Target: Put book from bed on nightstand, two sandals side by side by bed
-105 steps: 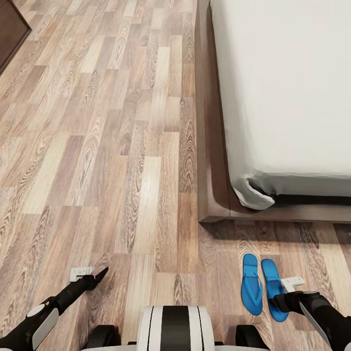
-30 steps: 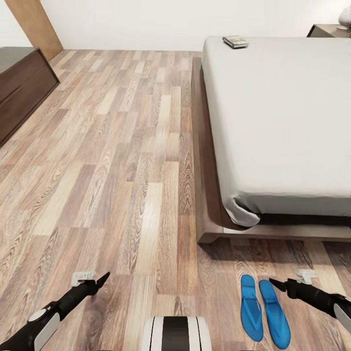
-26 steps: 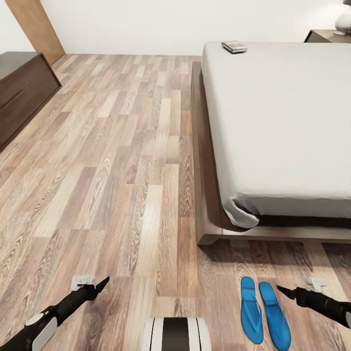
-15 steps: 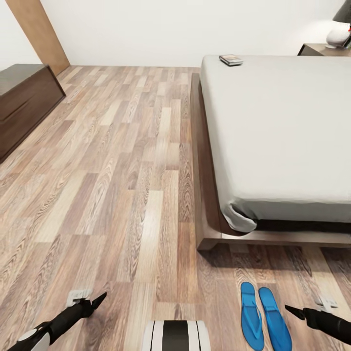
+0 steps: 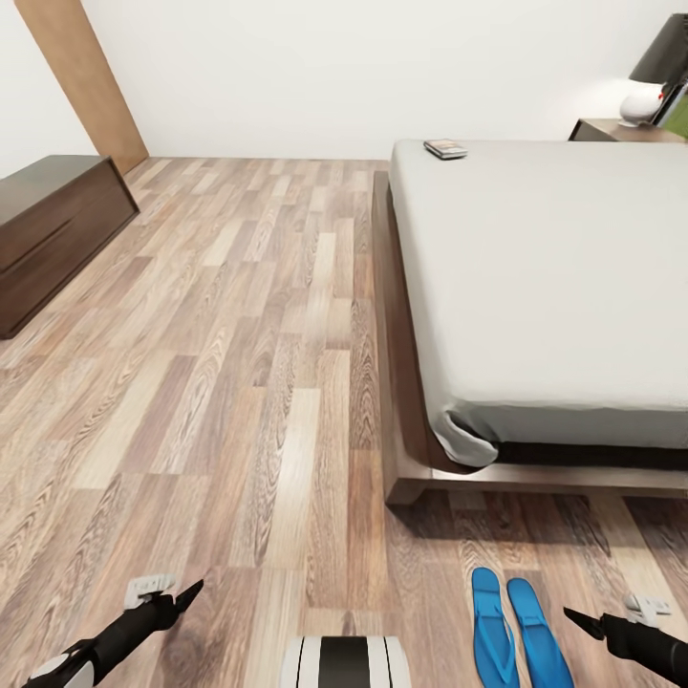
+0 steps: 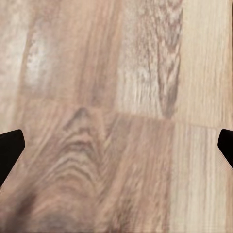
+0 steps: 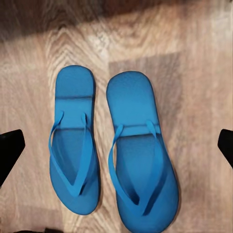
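Head view: the bed takes up the right half, its dark frame running from about 1 o'clock down to its near corner at 5 o'clock. The book lies flat on the mattress at the far left corner, toward 1 o'clock. Beyond the bed's far right corner, at 2 o'clock, a nightstand carries a lamp with a dark shade. A long dark dresser stands against the wall at 10 o'clock, with a brown door past it at 11 o'clock. Open plank floor lies between dresser and bed, with nothing on it along the bed's left side. The two sandals lie side by side on the floor at 5 o'clock, just off the bed's foot end. The left gripper hangs low at 7 o'clock, the right gripper at 4 o'clock beside the sandals; from here I cannot tell how far either is spread.

Left wrist view: bare planks, both dark fingertips far apart, nothing between them.

Right wrist view: the sandals sit between widely spread fingertips, untouched, almost touching each other.

Against half a second ago the whole scene sits lower in the picture: the camera has tilted up, bringing more of the lamp and wall into sight.
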